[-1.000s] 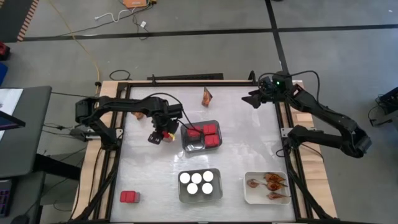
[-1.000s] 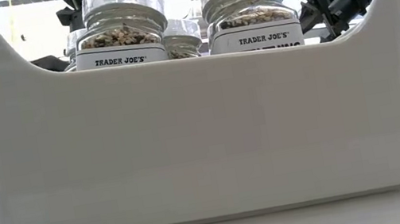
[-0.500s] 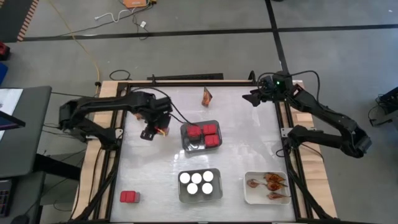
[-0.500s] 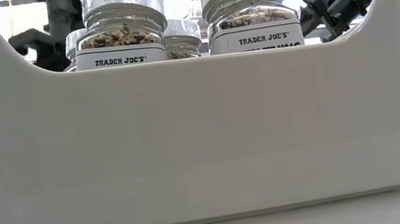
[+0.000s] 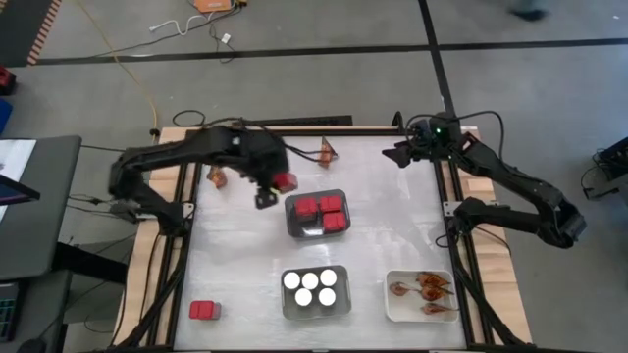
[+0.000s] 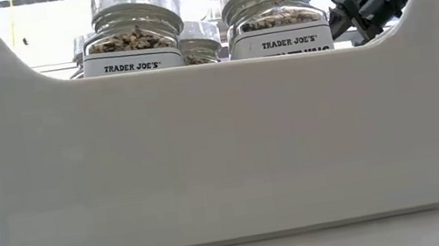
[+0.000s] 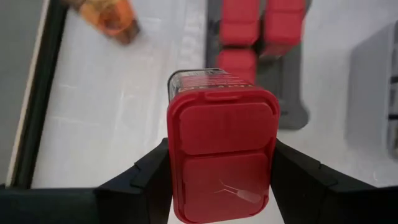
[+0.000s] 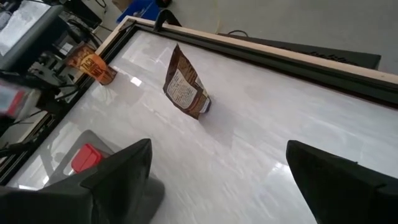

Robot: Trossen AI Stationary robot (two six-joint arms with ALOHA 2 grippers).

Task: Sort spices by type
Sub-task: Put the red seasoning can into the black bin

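Observation:
My left gripper (image 5: 278, 186) is shut on a red boxy spice container (image 7: 222, 155) in the air, just left of the grey tray (image 5: 316, 231), which holds three more red containers (image 5: 320, 211). Another red container (image 5: 204, 310) lies on the table at the near left. Several clear jars with white lids (image 5: 311, 286) stand in a white tray (image 6: 208, 160). Orange-brown packets (image 5: 422, 287) lie in a white tray at the near right. One packet (image 8: 185, 84) stands at the far edge, and another (image 7: 109, 15) lies at the far left. My right gripper (image 8: 217, 180) waits open at the far right. My left gripper pinches the red container by its two opposite side walls (image 7: 177, 168), one finger (image 7: 146, 180) on each side. The fingers slant down from above. The container is lifted clear of the table, its red lid end toward the wrist camera.
The table's dark raised frame (image 5: 294, 122) runs along the far edge. Bare white tabletop (image 5: 235, 265) lies between the trays and the left edge, and at the centre right.
My left gripper has risen well above the table with the red container and swung toward the far right, closer to the grey tray. Its wrist has rolled, turning the container with it. The grip has stayed shut on the container.

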